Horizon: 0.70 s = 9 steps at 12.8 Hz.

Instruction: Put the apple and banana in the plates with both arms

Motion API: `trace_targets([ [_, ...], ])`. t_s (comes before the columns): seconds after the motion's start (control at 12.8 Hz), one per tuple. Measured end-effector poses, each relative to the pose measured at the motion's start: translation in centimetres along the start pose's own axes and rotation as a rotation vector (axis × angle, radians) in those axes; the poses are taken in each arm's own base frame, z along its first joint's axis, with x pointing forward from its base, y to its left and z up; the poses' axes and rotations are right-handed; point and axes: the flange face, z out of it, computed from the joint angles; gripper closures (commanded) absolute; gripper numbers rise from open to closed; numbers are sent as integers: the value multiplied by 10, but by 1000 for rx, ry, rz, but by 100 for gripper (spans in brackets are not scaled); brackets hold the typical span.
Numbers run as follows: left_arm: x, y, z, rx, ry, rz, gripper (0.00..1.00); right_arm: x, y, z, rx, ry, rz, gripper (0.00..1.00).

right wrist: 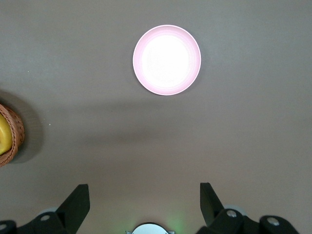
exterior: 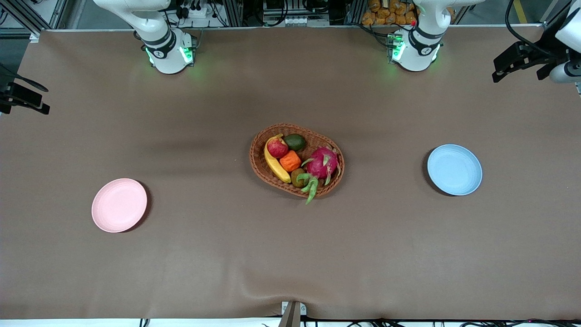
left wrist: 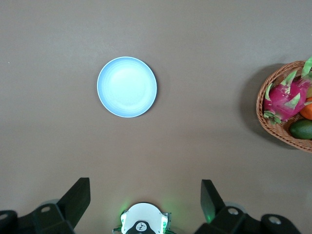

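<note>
From the front, you see the apple (exterior: 277, 147) and banana (exterior: 276, 162) lying together in the basket (exterior: 268, 175) mid-table, a pink plate (exterior: 119, 205) and blue plate (exterior: 454, 169) waiting toward either end. The left wrist view shows the left tool (left wrist: 145, 195) spread wide and empty above the blue plate; the right wrist view shows the right tool (right wrist: 144, 197) likewise above the pink one.

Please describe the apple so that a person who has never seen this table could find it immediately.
Look for the oval wicker basket in the middle of the brown table, between the two plates. The apple lies inside it, at the end toward the right arm, touching the banana and the orange fruit. It is small, round and red with yellowish patches, unlike the larger pink dragon fruit with green scales.
</note>
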Motion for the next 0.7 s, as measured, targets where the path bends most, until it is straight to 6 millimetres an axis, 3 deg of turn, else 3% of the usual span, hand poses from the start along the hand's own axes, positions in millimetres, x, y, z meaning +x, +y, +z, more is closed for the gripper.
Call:
trace_targets([
  [0.47, 0, 16, 9, 3, -24, 31, 0, 5, -6, 10, -1, -17, -12, 0],
  [0.7, 0, 24, 12, -34, -37, 46, 0, 23, -11, 29, -6, -25, -21, 0],
])
